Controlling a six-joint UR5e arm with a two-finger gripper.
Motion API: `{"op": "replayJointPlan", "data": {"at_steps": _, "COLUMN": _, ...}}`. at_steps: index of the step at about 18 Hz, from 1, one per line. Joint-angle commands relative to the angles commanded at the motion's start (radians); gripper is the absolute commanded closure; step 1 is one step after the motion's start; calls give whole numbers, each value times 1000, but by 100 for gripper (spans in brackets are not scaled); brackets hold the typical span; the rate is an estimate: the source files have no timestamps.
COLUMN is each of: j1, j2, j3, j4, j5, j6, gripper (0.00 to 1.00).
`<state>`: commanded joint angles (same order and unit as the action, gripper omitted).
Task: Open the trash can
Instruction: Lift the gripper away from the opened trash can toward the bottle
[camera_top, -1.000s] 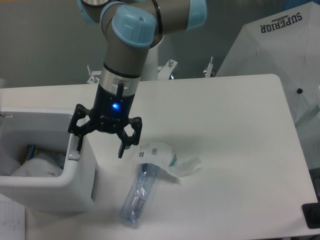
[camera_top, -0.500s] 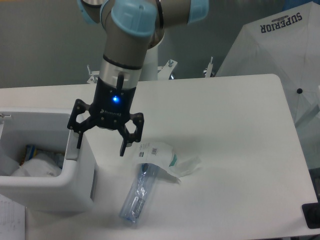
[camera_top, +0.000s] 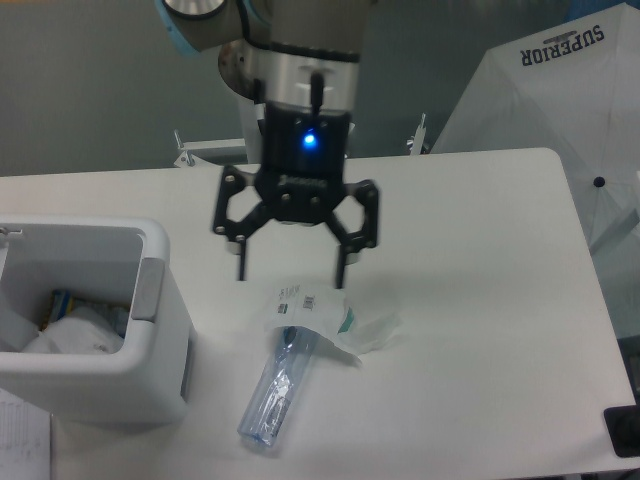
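1. The trash can (camera_top: 150, 380) is a big white box made of plastic, with round corners.
2. Its top is open, and you can look right down into it.
3. Inside there is some rubbish (camera_top: 70, 325): something white and crumpled, and a bit of something with colours on it.
4. A grey tab (camera_top: 147, 289) sits on the right side of the rim.
5. The trash can stands at the left edge of the white table (camera_top: 480, 300), near the front.
6. The gripper (camera_top: 290, 273) is black, with a small blue light shining on it.
7. Its two fingers are spread wide apart and point down, and nothing is between them.
8. The gripper hangs above the middle of the table.
9. The trash can is to the left of the gripper and a little lower in the picture. They do not touch, and there is bare table between them.
10. The nearest finger (camera_top: 239, 262) is off to the right of the grey tab.
11. Just under the gripper lies a clear plastic bottle (camera_top: 277, 390) with a crumpled wrapper (camera_top: 325, 315) around its top end.
12. The bottle lies on its side, near the right wall of the trash can but not touching it.
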<state>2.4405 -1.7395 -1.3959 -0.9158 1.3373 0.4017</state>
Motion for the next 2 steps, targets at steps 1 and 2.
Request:
{"op": "replayJointPlan", "data": {"at_steps": 1, "j1": 2, "j2": 0, "j3": -2, "j4": 2, "j5": 38, "j6": 2, "gripper": 0}}
{"op": "replayJointPlan", "data": {"at_steps": 2, "j1": 6, "j2": 0, "j3": -3, "j4": 0, "j5": 77, "j6": 2, "gripper": 0}}
